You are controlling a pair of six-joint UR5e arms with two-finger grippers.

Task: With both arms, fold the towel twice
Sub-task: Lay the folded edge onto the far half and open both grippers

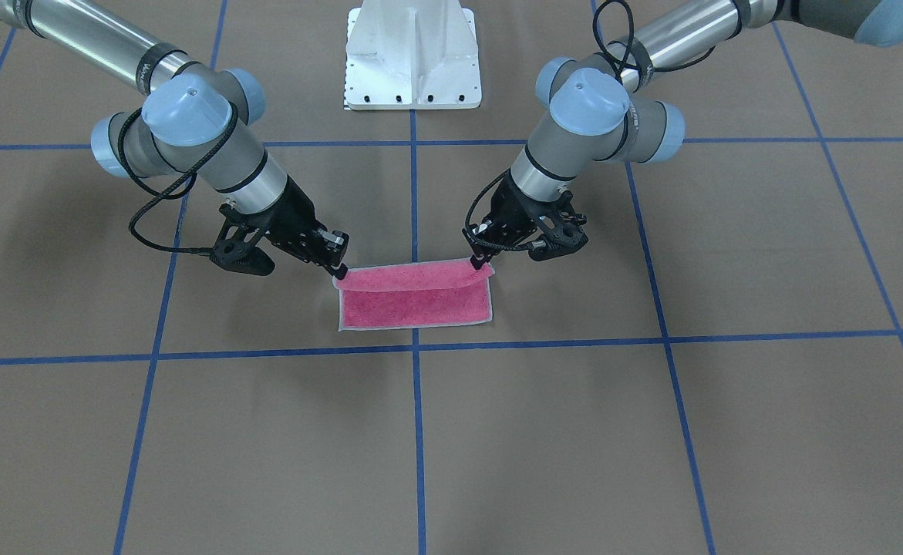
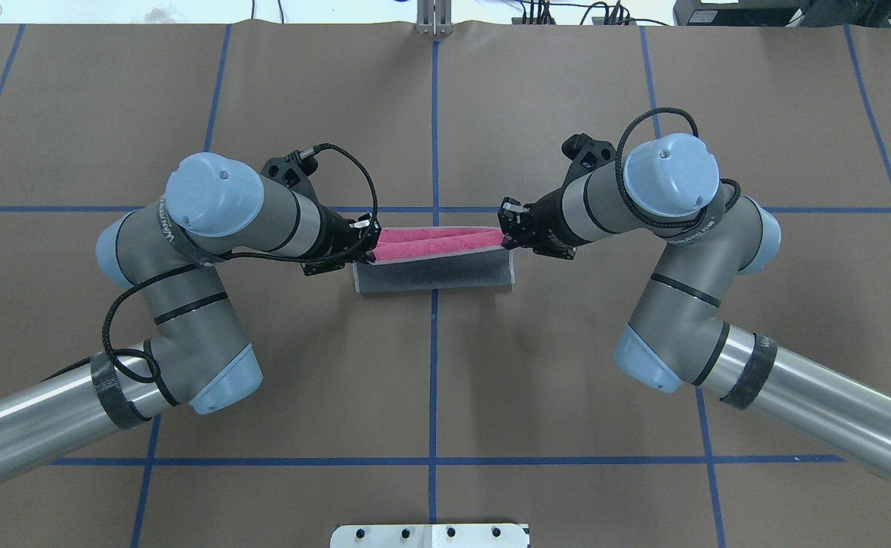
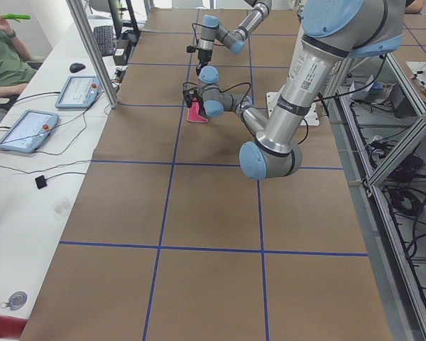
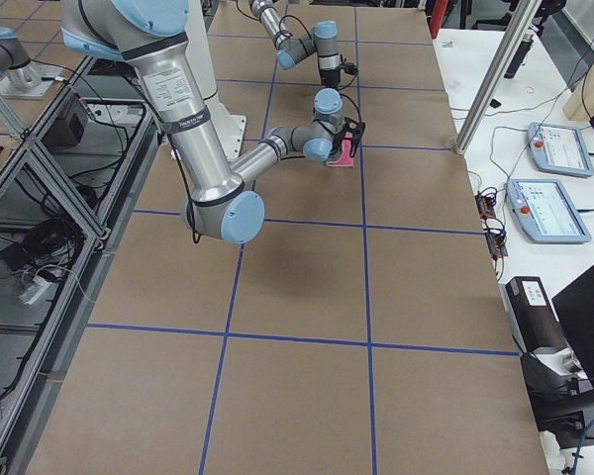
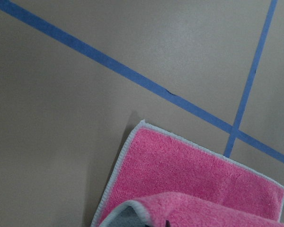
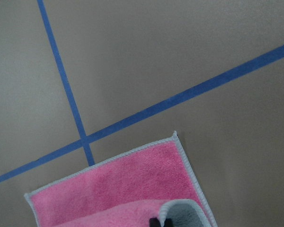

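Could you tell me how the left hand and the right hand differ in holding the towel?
The left hand pinches the towel's corner on the robot's left; the right hand pinches the opposite corner. The left hand slants in from the robot's left, the right hand from its right. Both are shut on the same lifted edge.

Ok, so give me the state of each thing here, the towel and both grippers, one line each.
towel: mid-fold, the part farther from the robot lying flat pink side up, the nearer edge lifted and curling over it, grey side up.
left gripper: shut on one lifted corner of the towel.
right gripper: shut on the other lifted corner.
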